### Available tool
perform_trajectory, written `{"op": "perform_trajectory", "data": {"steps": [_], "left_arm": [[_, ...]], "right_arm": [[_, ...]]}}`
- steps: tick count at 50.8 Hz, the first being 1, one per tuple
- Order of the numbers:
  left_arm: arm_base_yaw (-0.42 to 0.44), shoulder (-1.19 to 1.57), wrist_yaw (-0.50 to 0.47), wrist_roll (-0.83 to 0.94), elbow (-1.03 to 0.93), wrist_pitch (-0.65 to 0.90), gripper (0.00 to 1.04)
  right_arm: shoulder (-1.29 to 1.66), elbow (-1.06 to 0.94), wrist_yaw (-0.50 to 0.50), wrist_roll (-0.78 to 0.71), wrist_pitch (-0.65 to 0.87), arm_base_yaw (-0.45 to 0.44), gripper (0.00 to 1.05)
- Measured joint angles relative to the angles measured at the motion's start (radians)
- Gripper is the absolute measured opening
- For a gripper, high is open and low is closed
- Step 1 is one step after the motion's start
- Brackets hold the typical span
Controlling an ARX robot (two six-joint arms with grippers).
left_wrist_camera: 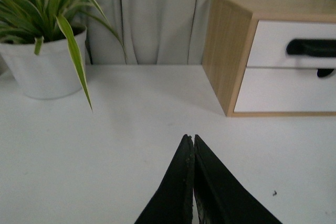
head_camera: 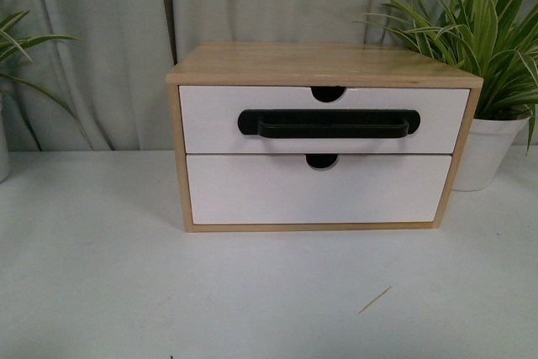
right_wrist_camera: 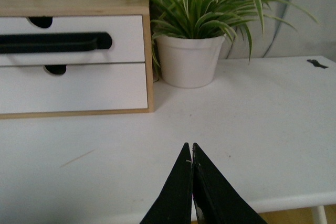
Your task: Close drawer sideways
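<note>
A wooden cabinet [head_camera: 324,63] stands at the back middle of the white table [head_camera: 101,283]. Its upper drawer [head_camera: 210,119] has a white front, a long black bar handle [head_camera: 329,124] and a semicircular notch [head_camera: 328,92] in its top edge; the front looks about flush with the cabinet's frame. The drawer also shows in the left wrist view [left_wrist_camera: 273,43] and the right wrist view [right_wrist_camera: 126,32]. Neither arm is in the front view. My left gripper [left_wrist_camera: 190,137] is shut and empty above bare table left of the cabinet. My right gripper [right_wrist_camera: 190,146] is shut and empty to its right.
Below it is a plain white drawer front [head_camera: 252,195] without a handle. A potted plant in a white pot [head_camera: 487,153] stands right of the cabinet, another [left_wrist_camera: 47,66] at the left. A thin wooden stick [head_camera: 375,299] lies in front. The table's edge [right_wrist_camera: 294,199] is near my right gripper.
</note>
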Motion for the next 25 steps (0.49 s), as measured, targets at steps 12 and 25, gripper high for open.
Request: {"op": "perform_trajectory", "data": {"steps": [12, 25], "left_arm": [[0.0, -0.014, 0.0, 0.0, 0.0, -0.006, 0.04], [0.0, -0.015, 0.0, 0.0, 0.0, -0.006, 0.45]], "right_arm": [[-0.039, 0.0, 0.0, 0.0, -0.011, 0.0, 0.01], [-0.039, 0.0, 0.0, 0.0, -0.011, 0.0, 0.39]]}}
